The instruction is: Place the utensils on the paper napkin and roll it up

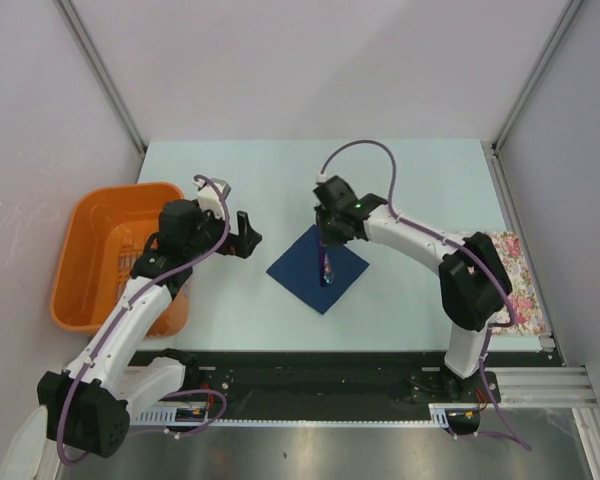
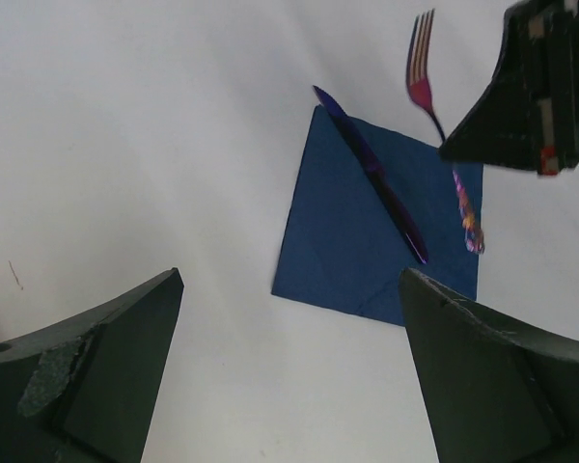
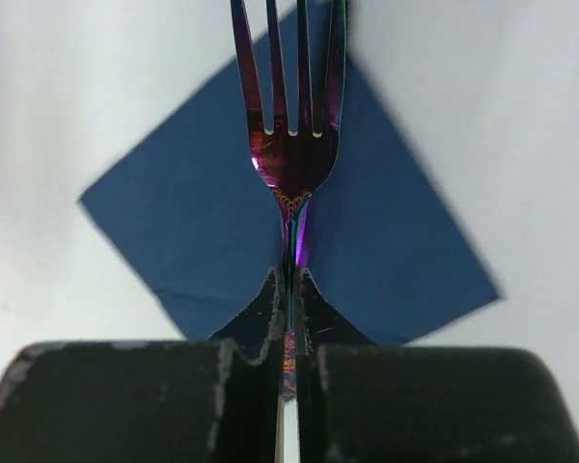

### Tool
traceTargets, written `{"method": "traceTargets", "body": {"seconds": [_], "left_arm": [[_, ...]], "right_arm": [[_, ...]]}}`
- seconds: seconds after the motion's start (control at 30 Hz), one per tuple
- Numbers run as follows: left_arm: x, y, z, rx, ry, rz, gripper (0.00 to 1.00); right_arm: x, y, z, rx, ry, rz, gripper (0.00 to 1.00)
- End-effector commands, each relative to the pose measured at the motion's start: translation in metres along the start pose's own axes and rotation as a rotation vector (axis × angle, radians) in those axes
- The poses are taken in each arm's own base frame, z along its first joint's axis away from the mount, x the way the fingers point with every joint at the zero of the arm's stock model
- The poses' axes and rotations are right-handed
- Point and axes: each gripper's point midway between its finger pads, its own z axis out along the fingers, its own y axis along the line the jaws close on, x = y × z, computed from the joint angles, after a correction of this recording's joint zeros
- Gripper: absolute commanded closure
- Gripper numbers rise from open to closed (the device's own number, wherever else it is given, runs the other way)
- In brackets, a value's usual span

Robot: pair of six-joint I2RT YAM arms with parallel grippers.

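**Fork Hangs Over Napkin With 1 Utensil Already Down**

From above, the right gripper [image 1: 326,248] is clamped on a purple fork [image 1: 325,268] over the dark navy paper napkin [image 1: 305,262], a thin square lying diamond-wise on the pale table [image 1: 220,180]. The left gripper [image 1: 248,233] stands with jaws wide apart and empty, just left of the napkin and near an orange plastic basket [image 1: 90,250]. A floral cloth [image 1: 515,275] lies at the far right.

The left wrist view shows a slim, glossy purple knife [image 2: 372,174] lying diagonally on the napkin, its tip past the top corner. From this slant, the fork's tines appear past the napkin's far edge and its handle end sits over the napkin. Released here, it would likely land on the sheet but could skid, since slick, hard cutlery finds little grip on thin paper.

In the right wrist view, the fingers [image 3: 154,405] pinch the handle's narrow neck, with 4 iridescent tines ahead. So slim a hold could let the fork pivot. The light napkin could also shift if dragged.
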Motion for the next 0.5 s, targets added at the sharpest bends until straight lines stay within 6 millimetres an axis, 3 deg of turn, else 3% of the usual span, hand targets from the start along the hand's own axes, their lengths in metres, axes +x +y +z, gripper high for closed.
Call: {"method": "traceTargets", "body": {"seconds": [0.0, 0.13, 0.17, 0.2, 0.47], "left_arm": [[0.005, 0.000, 0.003, 0.008, 0.011, -0.035, 0.00], [0.012, -0.003, 0.007, 0.026, 0.015, -0.080, 0.00], [0.012, -0.003, 0.007, 0.026, 0.014, -0.081, 0.00], [0.013, -0.003, 0.007, 0.025, 0.016, -0.082, 0.01], [0.016, -0.004, 0.005, 0.024, 0.021, -0.090, 0.00]], "right_arm": [[-0.015, 0.043, 0.008, -0.021, -0.090, 0.018, 1.00], [-0.003, 0.063, 0.027, -0.063, -0.038, 0.031, 1.00], [-0.008, 0.068, 0.027, -0.069, -0.033, 0.034, 1.00], [-0.001, 0.066, 0.039, -0.052, -0.004, 0.033, 1.00], [-0.003, 0.072, 0.061, -0.051, 0.044, 0.041, 1.00]]}}
